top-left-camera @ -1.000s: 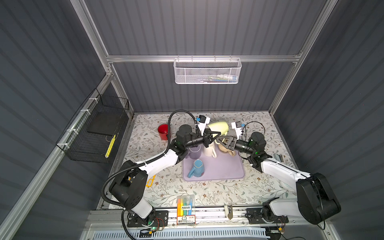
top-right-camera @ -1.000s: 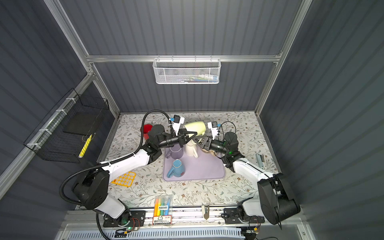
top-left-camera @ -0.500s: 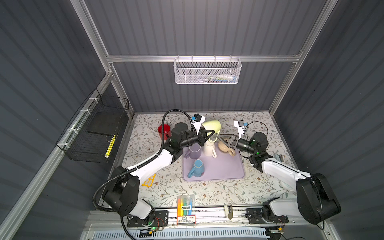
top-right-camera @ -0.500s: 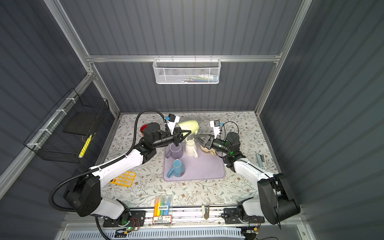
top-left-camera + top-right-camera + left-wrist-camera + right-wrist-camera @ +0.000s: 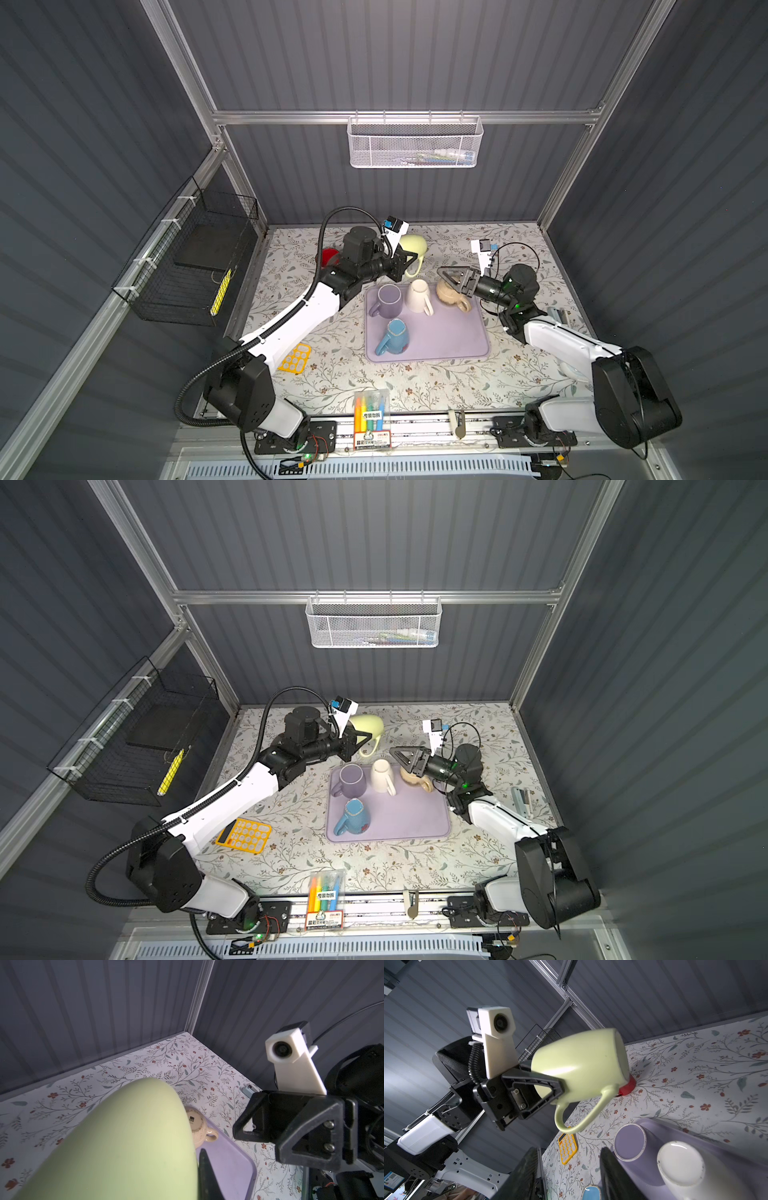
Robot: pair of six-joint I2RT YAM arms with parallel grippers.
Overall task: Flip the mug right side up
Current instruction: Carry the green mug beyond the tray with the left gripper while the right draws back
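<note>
My left gripper (image 5: 409,259) (image 5: 365,735) is shut on the pale green mug (image 5: 413,245) (image 5: 368,725) and holds it in the air, behind the far left corner of the purple tray (image 5: 449,336). The mug (image 5: 581,1064) lies roughly on its side with its handle hanging down. It fills much of the left wrist view (image 5: 124,1147). My right gripper (image 5: 446,279) (image 5: 399,756) (image 5: 566,1178) is open and empty. It hovers over a beige mug (image 5: 451,295) that stands upside down on the tray.
Purple (image 5: 390,299), white (image 5: 419,295) and blue (image 5: 395,336) mugs stand on the tray. A red cup (image 5: 329,254) sits behind the left arm. A yellow calculator (image 5: 245,833) lies front left and a marker pack (image 5: 371,409) at the front edge. Wire baskets hang on the left and back walls.
The left gripper has carried the green mug to the left, away from the right gripper. The right gripper has drawn back slightly to the right, with its jaws a little wider.
</note>
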